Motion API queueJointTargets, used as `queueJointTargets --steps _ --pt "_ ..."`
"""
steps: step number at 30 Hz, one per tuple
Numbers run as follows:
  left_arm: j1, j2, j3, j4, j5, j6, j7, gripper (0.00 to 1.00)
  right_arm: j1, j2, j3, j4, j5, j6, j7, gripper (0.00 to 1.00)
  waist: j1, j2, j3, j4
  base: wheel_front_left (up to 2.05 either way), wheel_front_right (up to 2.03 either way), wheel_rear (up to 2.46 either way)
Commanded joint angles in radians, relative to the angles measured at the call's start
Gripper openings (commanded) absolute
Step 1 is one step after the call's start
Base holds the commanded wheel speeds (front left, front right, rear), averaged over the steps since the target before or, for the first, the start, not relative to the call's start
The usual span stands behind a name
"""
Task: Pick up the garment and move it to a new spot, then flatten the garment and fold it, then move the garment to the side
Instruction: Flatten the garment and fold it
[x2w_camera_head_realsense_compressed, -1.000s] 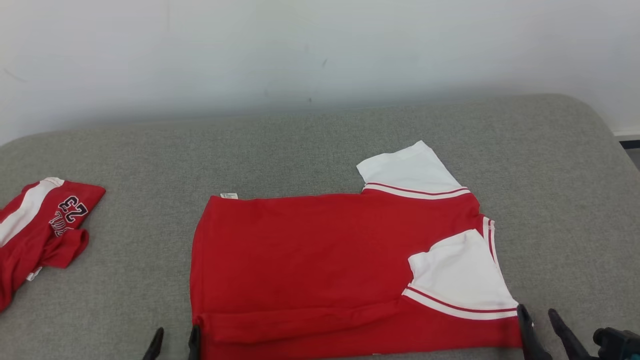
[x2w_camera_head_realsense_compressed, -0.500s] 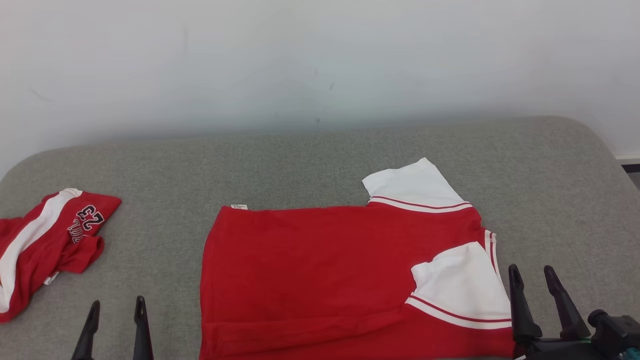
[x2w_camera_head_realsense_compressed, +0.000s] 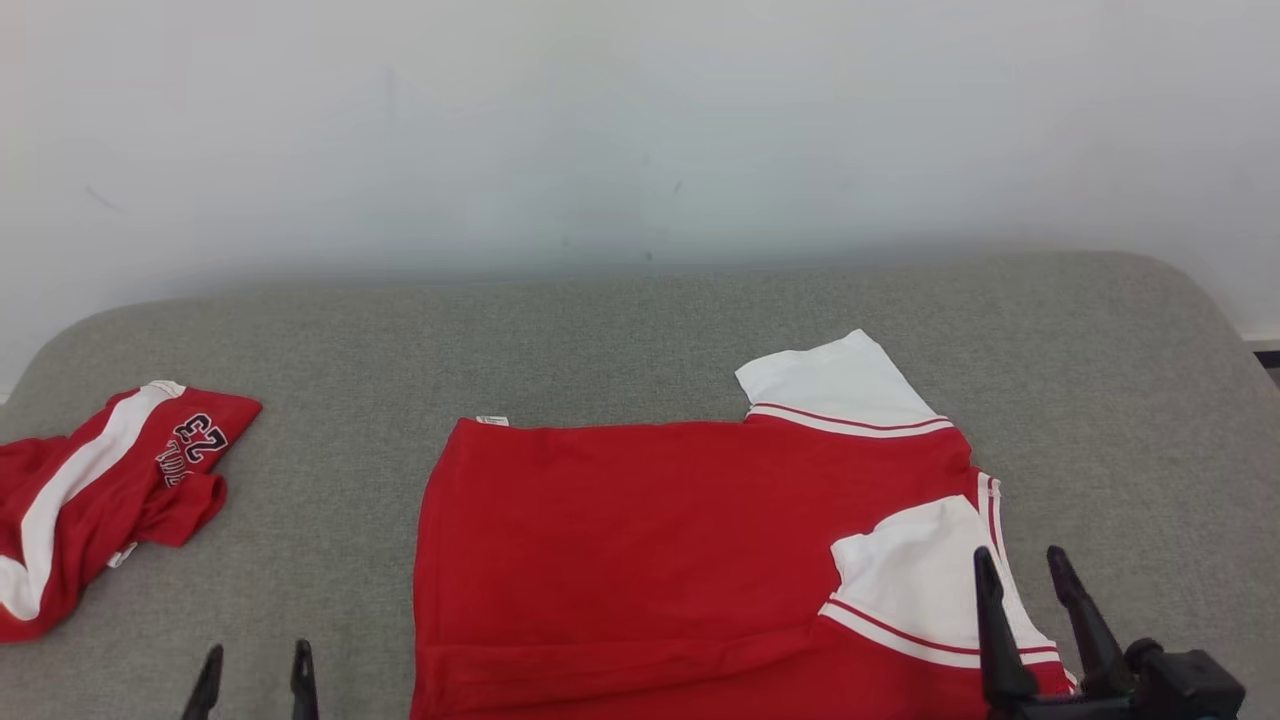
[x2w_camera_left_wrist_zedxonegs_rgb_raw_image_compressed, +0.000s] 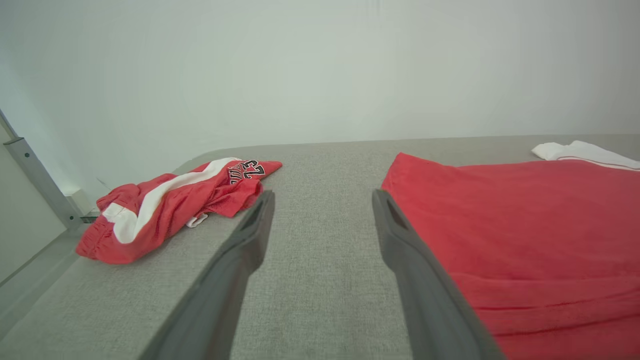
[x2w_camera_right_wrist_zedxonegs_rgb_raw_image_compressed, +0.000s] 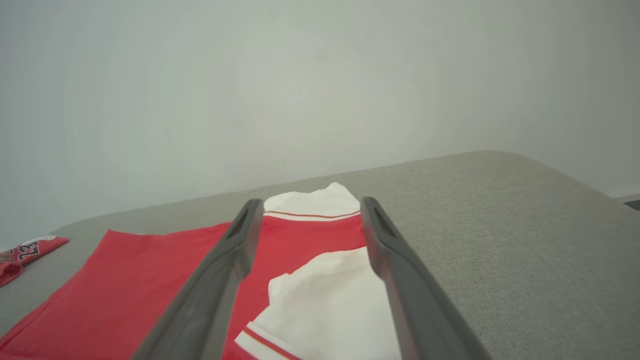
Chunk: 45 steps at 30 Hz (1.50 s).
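- Garment (x2w_camera_head_realsense_compressed: 640, 560): a red shirt with white sleeves, spread flat across the middle of the grey padded surface (x2w_camera_head_realsense_compressed: 620, 330), with its hem end to the left and its sleeve end to the right in the head view.
- Its far sleeve (x2w_camera_head_realsense_compressed: 835, 385) sticks out flat toward the white wall (x2w_camera_head_realsense_compressed: 600, 120). The near sleeve (x2w_camera_head_realsense_compressed: 920, 570) is folded in and lies on the red body.
- A long ridge of folded cloth runs along the shirt's near edge, and a small white label (x2w_camera_head_realsense_compressed: 491, 421) shows at the far hem corner.
- The left gripper (x2w_camera_head_realsense_compressed: 257, 650) sits at the lower left, beside the garment's hem and over bare grey cloth. Its two dark fingers are spread well apart and hold nothing.
- From the left wrist, the left gripper (x2w_camera_left_wrist_zedxonegs_rgb_raw_image_compressed: 324, 197) frames bare surface, with the garment (x2w_camera_left_wrist_zedxonegs_rgb_raw_image_compressed: 525, 225) lying along its right finger.
- The right gripper (x2w_camera_head_realsense_compressed: 1018, 555) is at the lower right, over the near sleeve's outer edge. Its fingers are parted with nothing between them; whether they touch the cloth I cannot tell.
- From the right wrist, the right gripper (x2w_camera_right_wrist_zedxonegs_rgb_raw_image_compressed: 311, 202) points toward the wall, and both white sleeves of the garment (x2w_camera_right_wrist_zedxonegs_rgb_raw_image_compressed: 150, 290) show between its fingers.
- A second red garment (x2w_camera_head_realsense_compressed: 90, 500) with a white stripe and the number 23 lies crumpled at the far left, well apart from the shirt.
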Motion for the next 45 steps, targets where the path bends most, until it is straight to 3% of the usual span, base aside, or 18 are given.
queueJointTargets --steps 1,9,16,20,24,31,32,38,45 --pt "0.009 0.004 -0.003 0.003 0.006 -0.004 -0.003 1.0 0.01 0.004 0.003 0.0 -0.012 -0.002 -0.004 1.0 0.0 0.0 -0.002 0.002 0.0 0.0 0.0" --pt "0.011 0.005 -0.003 0.018 -0.022 -0.014 -0.003 1.0 0.024 0.011 0.002 0.02 -0.042 -0.002 -0.003 1.0 0.0 0.0 0.003 0.009 0.0 0.0 0.0" --pt "-0.109 0.035 -0.01 0.052 -0.083 -0.027 -0.003 1.0 -0.097 -0.025 0.03 0.087 -0.028 -0.002 -0.002 1.0 0.0 0.0 0.049 -0.031 0.0 0.0 0.0" --pt "-0.242 0.087 -0.04 0.112 -0.131 -0.033 0.01 1.0 -0.243 -0.055 0.058 0.163 -0.016 -0.002 -0.002 1.0 0.0 0.0 0.114 -0.06 0.0 0.0 0.0" --pt "-0.393 0.162 -0.128 0.18 -0.217 -0.032 0.061 1.0 -0.406 -0.078 0.09 0.269 -0.009 -0.002 0.013 1.0 0.0 0.0 0.189 -0.087 0.0 0.0 0.0" --pt "-0.617 0.29 -0.289 0.275 -0.428 -0.031 0.176 1.0 -0.667 -0.089 0.148 0.469 0.011 -0.002 0.016 1.0 0.0 0.0 0.287 -0.121 0.0 0.0 0.0" --pt "-0.655 0.314 -0.329 0.308 -0.5 -0.031 0.217 1.0 -0.722 -0.093 0.163 0.519 0.017 -0.002 0.012 1.0 0.0 0.0 0.302 -0.126 0.0 0.0 0.0" --pt "-0.71 0.374 -0.431 0.372 -0.62 -0.031 0.296 1.0 -0.811 -0.094 0.196 0.606 0.026 -0.002 0.0 1.0 0.0 0.0 0.319 -0.132 0.0 0.0 0.0" --pt "-0.739 0.414 -0.509 0.42 -0.725 -0.031 0.297 1.0 -0.855 -0.089 0.218 0.634 0.038 -0.002 -0.004 1.0 0.0 0.0 0.334 -0.138 0.0 0.0 0.0"
